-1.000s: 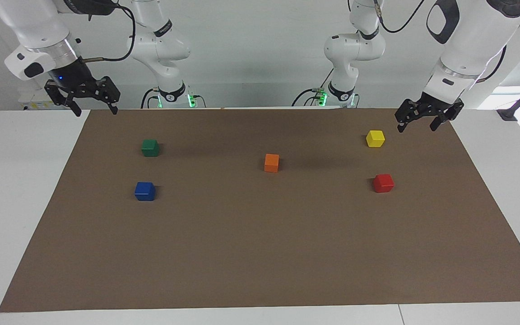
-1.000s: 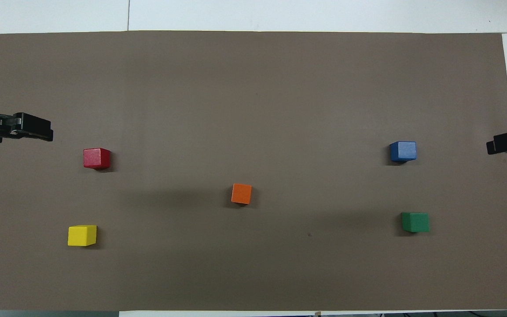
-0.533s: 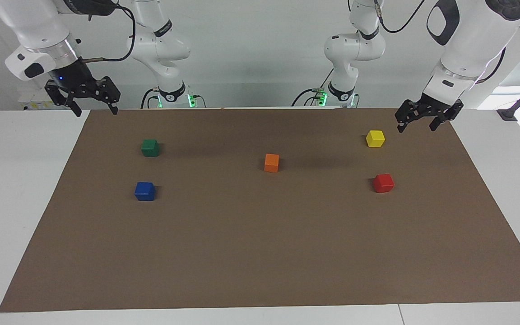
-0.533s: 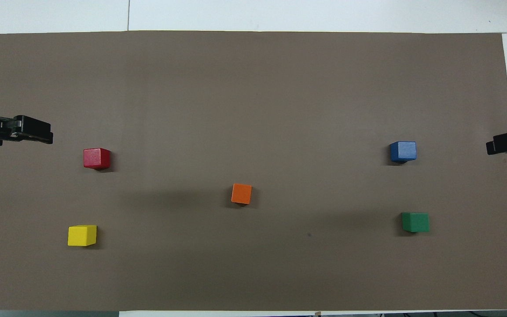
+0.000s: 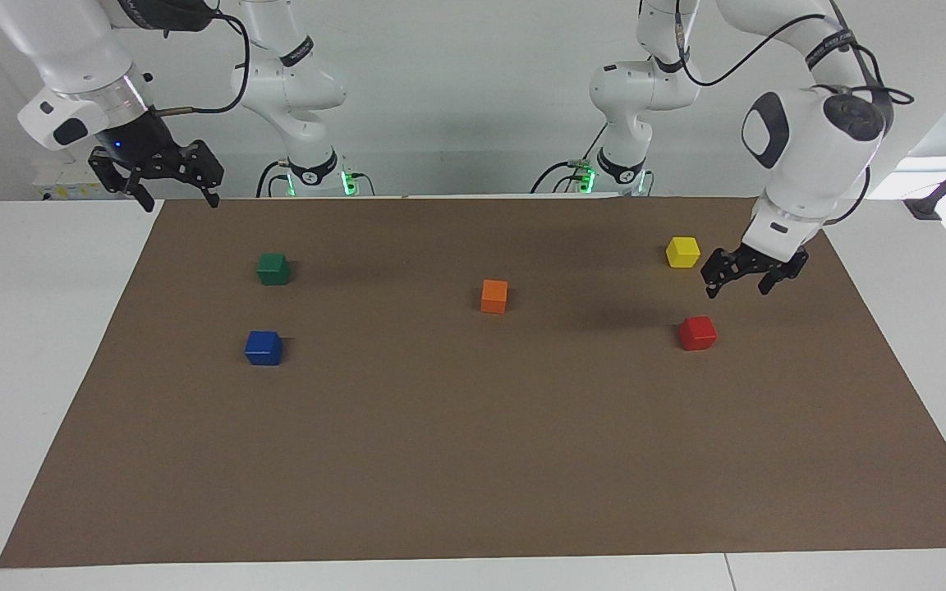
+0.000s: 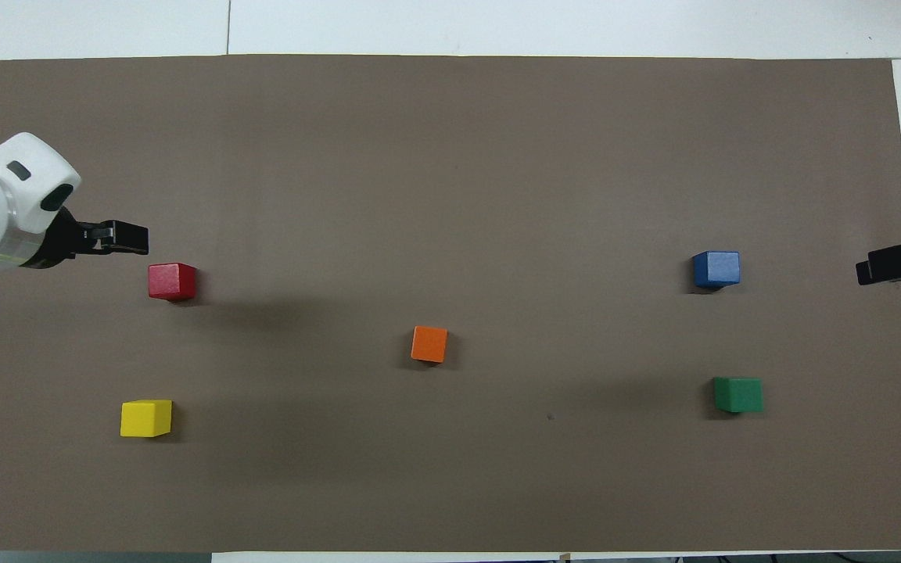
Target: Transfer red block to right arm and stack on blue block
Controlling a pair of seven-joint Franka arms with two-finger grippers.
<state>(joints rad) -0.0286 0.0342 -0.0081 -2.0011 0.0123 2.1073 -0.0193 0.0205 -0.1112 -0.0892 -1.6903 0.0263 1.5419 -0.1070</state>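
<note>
The red block [image 5: 697, 333] [image 6: 172, 281] sits on the brown mat toward the left arm's end of the table. My left gripper [image 5: 739, 285] [image 6: 126, 238] is open and empty, in the air over the mat near the red block, apart from it. The blue block [image 5: 264, 347] [image 6: 716, 269] sits toward the right arm's end. My right gripper [image 5: 176, 194] [image 6: 888, 262], with the blue wrist light, is open and empty, raised over the mat's right edge, where it waits.
A yellow cube [image 5: 682, 251] [image 6: 145, 417] lies nearer to the robots than the red block. An orange cube [image 5: 494, 295] [image 6: 428, 344] sits mid-mat. A green cube [image 5: 273, 268] [image 6: 737, 394] lies nearer to the robots than the blue block. The brown mat [image 5: 473, 460] covers the white table.
My left arm has swung down and out over the mat, bringing its open gripper close to the red block. The right gripper has barely shifted. No block has moved.
</note>
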